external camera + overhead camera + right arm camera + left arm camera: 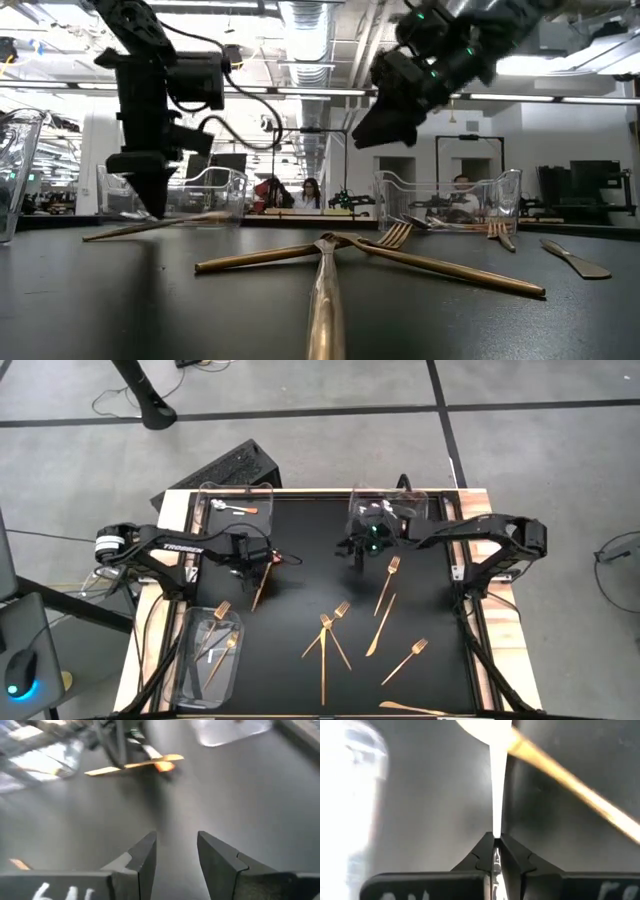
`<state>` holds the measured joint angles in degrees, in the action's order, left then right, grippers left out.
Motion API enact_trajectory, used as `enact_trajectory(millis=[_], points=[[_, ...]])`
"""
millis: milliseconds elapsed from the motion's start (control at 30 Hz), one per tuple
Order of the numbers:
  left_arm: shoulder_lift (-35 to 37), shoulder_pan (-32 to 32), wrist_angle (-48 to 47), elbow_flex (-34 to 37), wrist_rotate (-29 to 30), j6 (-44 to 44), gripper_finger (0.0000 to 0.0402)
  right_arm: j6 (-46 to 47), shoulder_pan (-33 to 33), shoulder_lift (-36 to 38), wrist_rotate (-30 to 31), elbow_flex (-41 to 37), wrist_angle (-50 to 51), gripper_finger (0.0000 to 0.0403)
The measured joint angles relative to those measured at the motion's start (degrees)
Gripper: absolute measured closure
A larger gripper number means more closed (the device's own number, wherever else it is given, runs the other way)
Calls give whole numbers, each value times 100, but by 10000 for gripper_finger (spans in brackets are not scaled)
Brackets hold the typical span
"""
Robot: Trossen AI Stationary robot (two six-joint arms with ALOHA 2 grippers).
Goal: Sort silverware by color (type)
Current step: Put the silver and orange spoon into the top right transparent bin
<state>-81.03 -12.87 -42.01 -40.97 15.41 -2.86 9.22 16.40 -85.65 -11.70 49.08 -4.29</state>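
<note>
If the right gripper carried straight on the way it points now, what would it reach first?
Probably bare mat. The right gripper, open and empty, points at the black table surface with nothing lying between. Farther along that line sit the gold utensil and the left gripper, though depth is hard to judge.

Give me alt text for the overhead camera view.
The left gripper is shut on a silver utensil at the black table's left side; the right gripper hangs open nearby. Gold forks and knives lie scattered, with clear trays at the left corners.
</note>
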Motion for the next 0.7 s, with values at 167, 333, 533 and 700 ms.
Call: enact_trajectory(millis=[167, 333, 533, 700], points=[[288, 450, 575, -7, 867, 634, 400, 384, -83, 0, -56, -908, -1510, 239], [324, 753, 1463, -56, 1526, 1426, 401, -19, -458, 0, 254, -957, -1843, 239], [293, 1087, 2163, -168, 3640, 2758, 401, -276, -836, 2, 561, -764, -1997, 239], [295, 1304, 2995, -168, 3435, 4518, 401, 59, -839, 4, 704, -623, -2195, 239]])
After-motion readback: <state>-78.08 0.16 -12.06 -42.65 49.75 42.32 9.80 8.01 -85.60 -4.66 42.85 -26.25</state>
